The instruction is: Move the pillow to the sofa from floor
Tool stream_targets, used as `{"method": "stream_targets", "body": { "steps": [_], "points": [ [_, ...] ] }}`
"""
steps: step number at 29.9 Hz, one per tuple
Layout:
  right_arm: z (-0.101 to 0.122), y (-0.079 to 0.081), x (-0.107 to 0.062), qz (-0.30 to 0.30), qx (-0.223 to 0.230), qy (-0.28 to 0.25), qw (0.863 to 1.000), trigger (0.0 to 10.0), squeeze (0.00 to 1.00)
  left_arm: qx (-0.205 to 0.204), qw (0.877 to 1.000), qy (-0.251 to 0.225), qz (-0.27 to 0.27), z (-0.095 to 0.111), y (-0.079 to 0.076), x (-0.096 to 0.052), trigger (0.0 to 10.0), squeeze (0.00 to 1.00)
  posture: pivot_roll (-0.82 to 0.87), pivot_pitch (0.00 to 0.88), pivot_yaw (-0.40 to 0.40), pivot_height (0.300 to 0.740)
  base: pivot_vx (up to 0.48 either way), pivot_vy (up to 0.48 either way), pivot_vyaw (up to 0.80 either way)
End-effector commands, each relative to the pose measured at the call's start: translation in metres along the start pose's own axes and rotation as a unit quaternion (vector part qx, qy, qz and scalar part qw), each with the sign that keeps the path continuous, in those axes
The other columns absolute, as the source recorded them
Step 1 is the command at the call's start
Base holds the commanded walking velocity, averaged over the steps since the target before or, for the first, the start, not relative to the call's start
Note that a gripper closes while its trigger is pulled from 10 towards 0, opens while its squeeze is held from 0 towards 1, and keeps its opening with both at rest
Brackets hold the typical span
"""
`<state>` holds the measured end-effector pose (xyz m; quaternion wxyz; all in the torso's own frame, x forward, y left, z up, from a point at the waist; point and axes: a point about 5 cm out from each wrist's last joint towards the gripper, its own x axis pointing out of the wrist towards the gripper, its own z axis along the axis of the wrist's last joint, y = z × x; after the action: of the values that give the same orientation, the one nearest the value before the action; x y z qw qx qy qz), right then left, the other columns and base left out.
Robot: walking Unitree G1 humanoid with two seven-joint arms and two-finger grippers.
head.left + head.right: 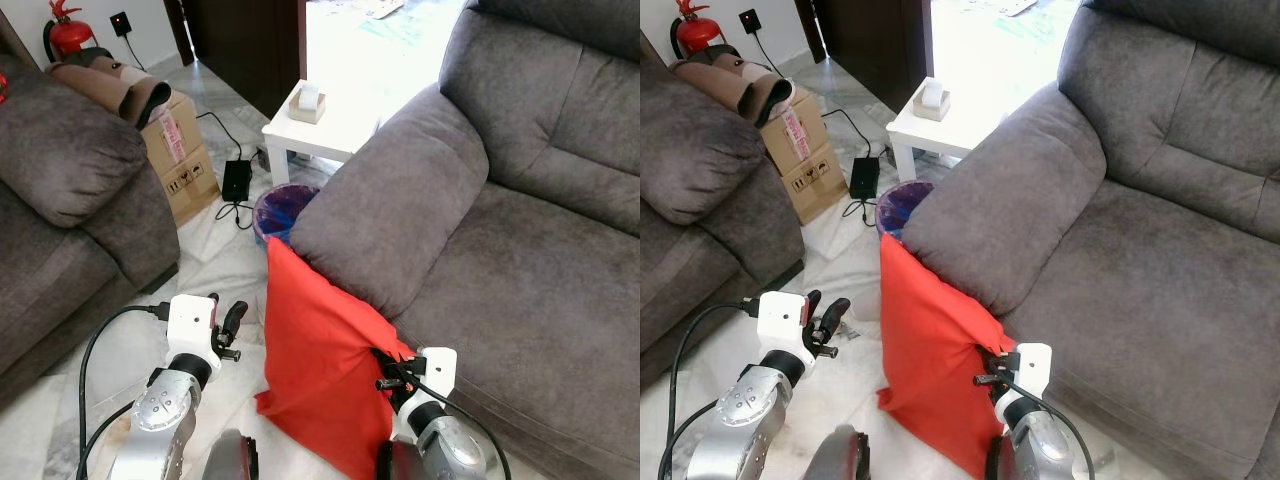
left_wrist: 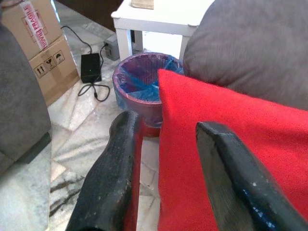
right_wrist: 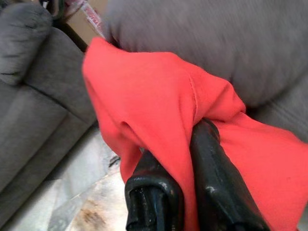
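Observation:
A red pillow hangs from my right gripper above the marble floor, in front of the armrest of the grey sofa. My right gripper is shut on the pillow's upper corner nearest the sofa, with red fabric pinched between its black fingers. From the head it sits at the pillow's right edge. My left gripper is open just left of the pillow, its fingers beside the near vertical edge without touching it. In the left eye view that gripper hovers well above the floor.
A purple waste bin with a blue liner stands right behind the pillow, by a white side table. A cardboard box, a black power adapter with cables and a second grey sofa lie to the left.

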<state>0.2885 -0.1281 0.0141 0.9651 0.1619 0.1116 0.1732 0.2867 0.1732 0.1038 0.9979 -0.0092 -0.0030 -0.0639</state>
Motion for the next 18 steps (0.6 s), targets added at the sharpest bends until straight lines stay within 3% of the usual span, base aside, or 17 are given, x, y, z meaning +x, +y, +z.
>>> {"method": "stream_targets", "body": {
  "steps": [1,8,14,18],
  "points": [
    [0.032,0.006,0.012,0.03,-0.018,-0.07,0.997,10.0,0.0,-0.017,1.0,0.019,0.006,-0.007,0.007,-0.005,10.0,0.0,0.13,0.142,0.022,0.74,0.0,0.0,0.0],
    [0.048,-0.004,0.011,0.016,-0.02,-0.097,0.995,10.0,0.0,-0.045,0.999,0.016,-0.004,-0.005,0.01,-0.002,10.0,0.0,0.13,0.123,0.029,0.74,0.0,0.0,0.0],
    [0.055,-0.013,0.009,0.004,-0.029,-0.103,0.994,10.0,0.0,-0.042,0.999,0.016,-0.023,-0.003,0.008,0.001,10.0,0.0,0.13,0.108,0.03,0.74,0.0,0.0,0.0],
    [0.061,-0.021,0.007,-0.014,-0.016,-0.118,0.993,10.0,0.0,-0.077,0.997,0.015,-0.017,-0.003,0.009,0.002,10.0,0.0,0.12,0.092,0.035,0.74,0.0,0.0,0.0]
  ]
}}
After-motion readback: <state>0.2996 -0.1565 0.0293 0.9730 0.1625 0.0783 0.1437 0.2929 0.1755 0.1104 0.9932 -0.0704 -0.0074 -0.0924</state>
